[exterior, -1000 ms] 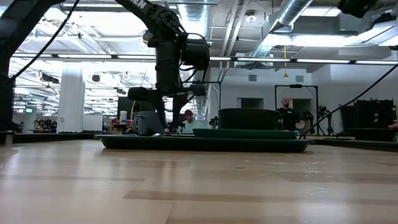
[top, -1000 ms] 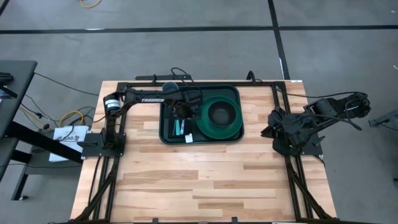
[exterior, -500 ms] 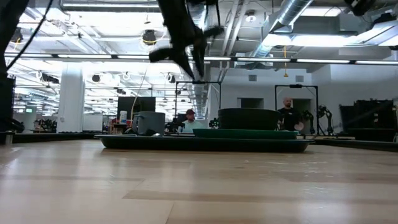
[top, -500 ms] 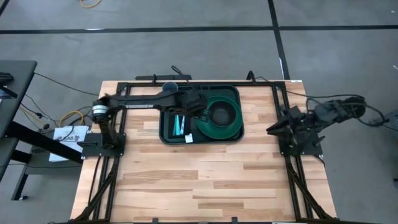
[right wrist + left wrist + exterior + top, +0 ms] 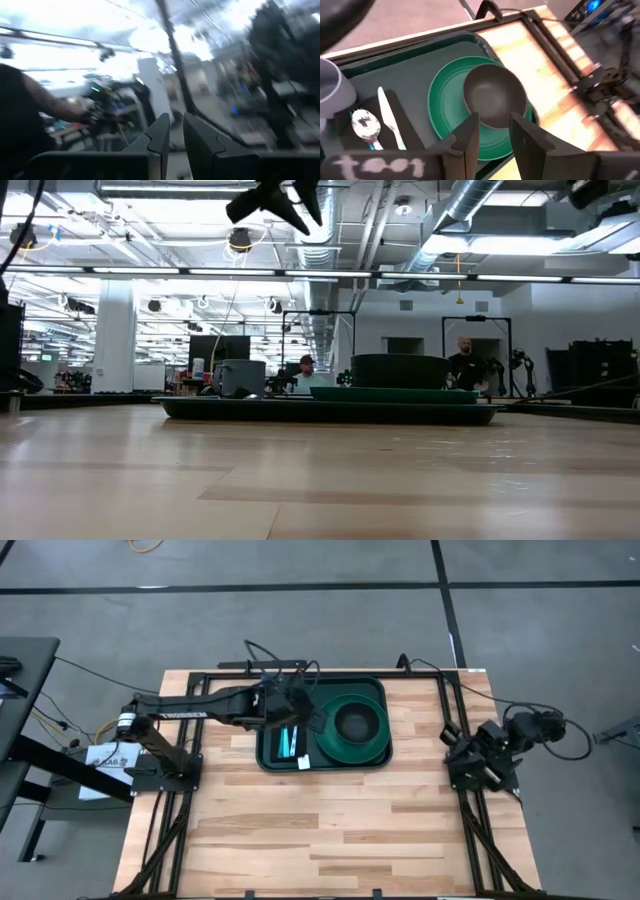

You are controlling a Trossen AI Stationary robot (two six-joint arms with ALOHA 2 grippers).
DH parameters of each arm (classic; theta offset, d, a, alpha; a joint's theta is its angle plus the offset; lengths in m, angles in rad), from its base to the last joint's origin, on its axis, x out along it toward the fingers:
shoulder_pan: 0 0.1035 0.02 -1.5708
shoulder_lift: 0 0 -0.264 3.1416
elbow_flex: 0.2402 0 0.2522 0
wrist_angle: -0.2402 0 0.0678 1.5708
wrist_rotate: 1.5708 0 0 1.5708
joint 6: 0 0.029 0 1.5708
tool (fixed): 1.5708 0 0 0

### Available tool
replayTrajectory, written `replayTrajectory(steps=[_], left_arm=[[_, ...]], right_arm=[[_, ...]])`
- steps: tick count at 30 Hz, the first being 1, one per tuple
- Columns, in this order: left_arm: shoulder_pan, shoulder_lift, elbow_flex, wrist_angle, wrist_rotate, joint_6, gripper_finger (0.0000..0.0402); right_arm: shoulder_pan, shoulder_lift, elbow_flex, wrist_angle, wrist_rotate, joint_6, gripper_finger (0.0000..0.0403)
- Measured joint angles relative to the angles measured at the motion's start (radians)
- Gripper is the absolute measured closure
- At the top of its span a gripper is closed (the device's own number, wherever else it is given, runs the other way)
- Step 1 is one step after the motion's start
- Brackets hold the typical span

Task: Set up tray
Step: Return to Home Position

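High view: tray (image 5: 266, 752) lies beneath left hand (image 5: 314, 721).

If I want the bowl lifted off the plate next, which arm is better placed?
Left. The left gripper hangs above the tray, by the bowl; the right arm sits folded at the table's right edge, far from it.

Robotics lab or industrial workshop hall, large and open-plan. Grey concrete floor (image 5: 300, 630) with black tape lines (image 5: 300, 586), loose cables (image 5: 95, 730) running across it. Wooden bench table (image 5: 330, 840) bolted into a black metal frame (image 5: 165, 830). Low view shows exposed silver ducts (image 5: 480, 205), strip lights (image 5: 200, 272), a white pillar (image 5: 115, 340), more racks and equipment behind, and a person (image 5: 462, 360) standing among them.
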Motion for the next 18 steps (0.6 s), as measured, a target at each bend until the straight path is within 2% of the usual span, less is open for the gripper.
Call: replayTrajectory(steps=[7,10,18], left_arm=[[-0.02,-0.048,0.0,-0.017,-0.005,-0.082,0.031],[-0.032,-0.064,0.0,-0.021,-0.012,-0.107,0.031],[-0.063,-0.083,0.0,-0.059,-0.035,-0.162,0.031]], right_arm=[[0.0,-0.002,-0.091,0.251,-0.124,-0.101,0.0356],[-0.001,0.0,-0.146,0.302,-0.135,-0.106,0.0356],[-0.008,-0.001,-0.313,0.619,-0.168,-0.094,0.0356]])
